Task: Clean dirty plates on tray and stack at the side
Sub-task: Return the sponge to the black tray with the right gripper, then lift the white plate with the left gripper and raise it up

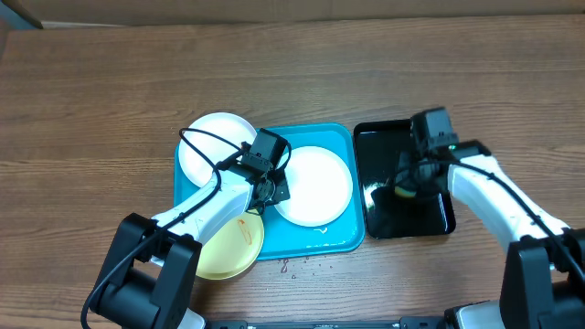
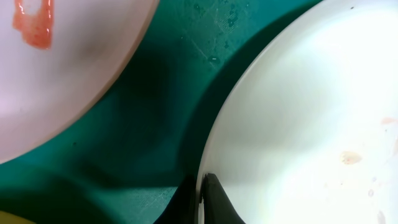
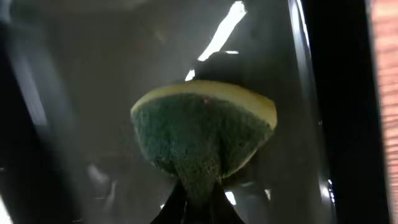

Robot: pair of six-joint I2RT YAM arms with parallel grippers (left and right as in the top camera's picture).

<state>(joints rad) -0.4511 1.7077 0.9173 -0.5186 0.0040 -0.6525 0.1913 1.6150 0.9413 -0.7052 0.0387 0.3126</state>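
Lying in cyan tray (image 1: 311, 241): white plate (image 1: 313, 185); black tray (image 1: 431, 219): sponge (image 3: 205, 130)

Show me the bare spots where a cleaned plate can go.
Bare wood table lies left of the blue tray and along the far side beyond both trays. The blue tray is crowded: three plates, the left claw pinching one. Over the black tray the right claw grips a sponge.

Two white plates (image 1: 208, 146) (image 1: 315, 185), one pale yellow plate (image 1: 228, 251), one cyan tray (image 1: 311, 240), one black tray (image 1: 384, 142), one sponge (image 3: 200, 127), two tools (image 2: 202, 190) (image 3: 198, 196)
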